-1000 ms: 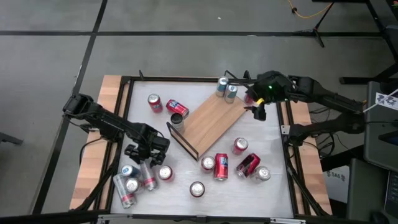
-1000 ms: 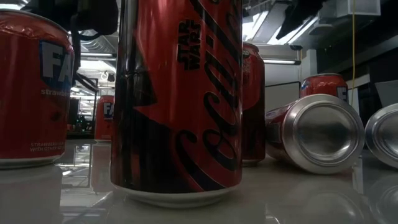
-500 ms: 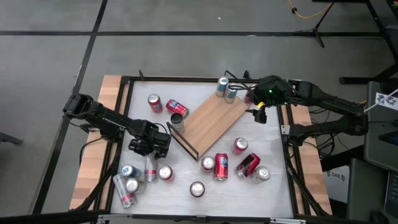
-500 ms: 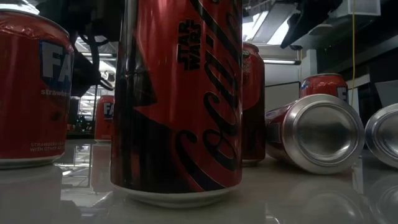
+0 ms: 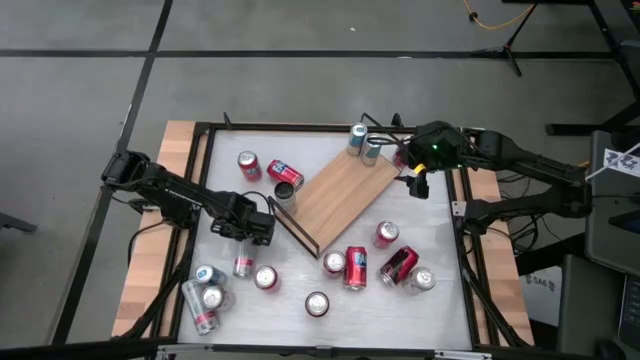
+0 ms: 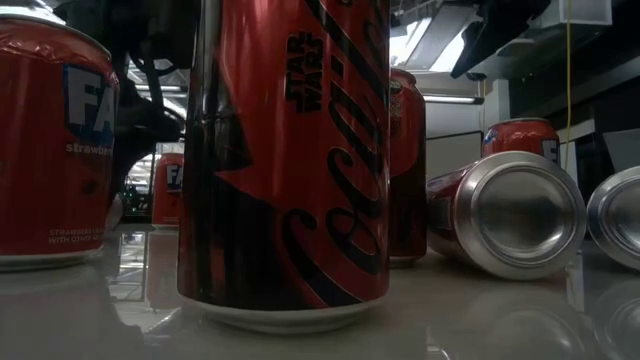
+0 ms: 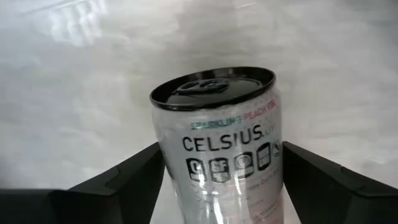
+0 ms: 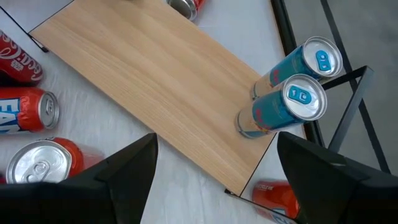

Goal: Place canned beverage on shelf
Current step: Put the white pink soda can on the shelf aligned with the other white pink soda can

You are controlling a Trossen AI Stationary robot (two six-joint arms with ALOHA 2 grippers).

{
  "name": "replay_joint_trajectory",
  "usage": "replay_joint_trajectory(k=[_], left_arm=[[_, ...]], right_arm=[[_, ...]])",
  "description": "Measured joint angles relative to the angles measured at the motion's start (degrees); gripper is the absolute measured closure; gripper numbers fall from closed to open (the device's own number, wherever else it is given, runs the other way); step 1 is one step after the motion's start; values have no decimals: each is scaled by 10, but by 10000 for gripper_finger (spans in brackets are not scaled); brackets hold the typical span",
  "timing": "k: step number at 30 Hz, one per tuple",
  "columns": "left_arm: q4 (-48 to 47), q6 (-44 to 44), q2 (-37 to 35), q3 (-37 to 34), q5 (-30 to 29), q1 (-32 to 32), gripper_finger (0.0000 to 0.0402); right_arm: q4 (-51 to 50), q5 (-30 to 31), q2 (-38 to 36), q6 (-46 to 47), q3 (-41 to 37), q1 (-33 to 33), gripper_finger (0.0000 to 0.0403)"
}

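Observation:
My left gripper (image 7: 221,186) is shut on a white Celsius can with a black lid (image 7: 217,124). In the high view the can (image 5: 242,265) is just on the near side of the gripper, between the cluster of cans at the near left and the shelf. The shelf (image 5: 340,195) is a light-wood board lying slantwise on the white tabletop, with a black wire rail (image 5: 293,228) at its near-left end. Two teal cans (image 8: 292,102) stand at its far-right end. My right gripper (image 8: 214,180) is open and empty above that end (image 5: 417,182). My left gripper pinches the Celsius can's side wall (image 7: 180,180) between its two fingers, one on each side, below the lid. The can lies on its side in the hold. Whether its base is clear of the table, I cannot tell.
Several cans stand and lie at the near left (image 5: 205,295). Red cans stand and lie near the shelf's near side (image 5: 356,268). Two red cans (image 5: 285,172) and a dark can (image 5: 285,193) are by the shelf's left corner. The black frame (image 5: 200,180) borders the table.
My left gripper has moved with the Celsius can from the near-left cluster of cans toward the far edge, closer to the shelf's railed end. The can has gone with it.

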Motion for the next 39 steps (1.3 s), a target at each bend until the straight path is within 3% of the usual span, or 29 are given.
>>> replay_joint_trajectory(k=[7, 13, 20, 33, 39], left_arm=[[62, -3, 1, -52, 6, -7, 133], [66, -1, 0, -49, 13, -7, 160], [66, 25, -20, -36, -2, -7, 165], [66, 46, -140, -35, -78, -45, 164], [67, 112, -208, -35, -86, -58, 163]], right_arm=[[0, 0, 0, 0, 0, 0, 81], [0, 0, 0, 0, 0, 0, 81], [5, 0, 0, 0, 0, 0, 81], [5, 0, 0, 0, 0, 0, 81], [11, -11, 0, -2, 0, 0, 81]])
